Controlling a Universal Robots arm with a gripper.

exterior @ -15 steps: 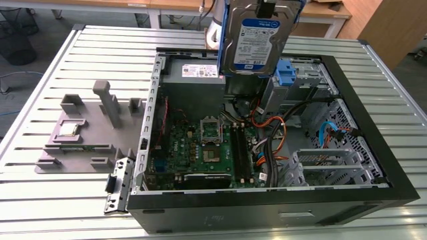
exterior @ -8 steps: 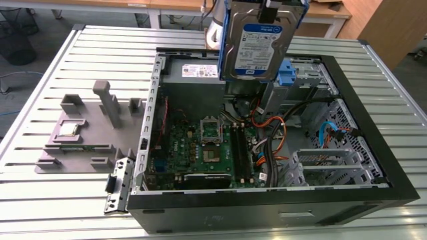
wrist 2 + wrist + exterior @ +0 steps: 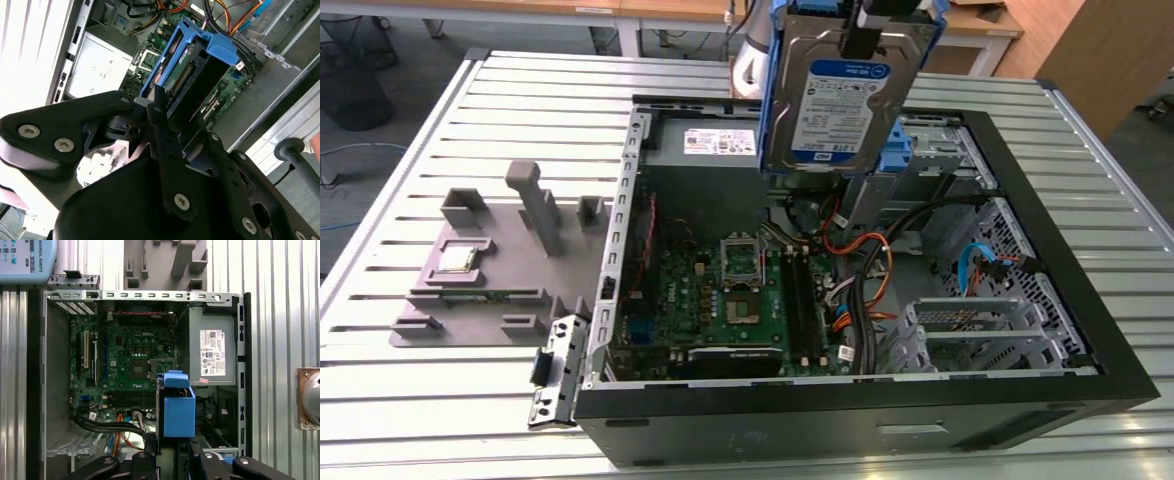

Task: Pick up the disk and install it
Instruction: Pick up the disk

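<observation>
Closest in, the gripper (image 3: 175, 117) and its black bolted links took up the near half of the second wrist view, so most of what lay under them was hidden. Past the links its fingers (image 3: 159, 97) were clamped tight on the disk (image 3: 192, 75), one on either side of the blue carrier frame. The disk's underside sat in shadow, detail hard to read. From the exterior view I saw the disk (image 3: 841, 100) hanging on edge, label toward the camera, over the open computer case (image 3: 854, 410), just to the exterior view's right of the power supply (image 3: 707, 145). Frame top cut off the disk's upper edge and nearly all of the gripper. Couldn't tell how high it sat above the motherboard (image 3: 734, 300), nor whether it touched the blue plastic piece (image 3: 897, 150) half hidden behind it. First wrist view looked straight down: blue carrier end-on, covering part of the board and of the cables (image 3: 120, 425) beside it. Drive cage (image 3: 974, 330) lay toward the exterior view's right, apart from the disk. Grey fixture block (image 3: 494, 270) sat on the slatted table (image 3: 427, 400) at the exterior view's left, apart from the case. Round metal part (image 3: 310, 400) was cut by the frame edge; couldn't identify it.
</observation>
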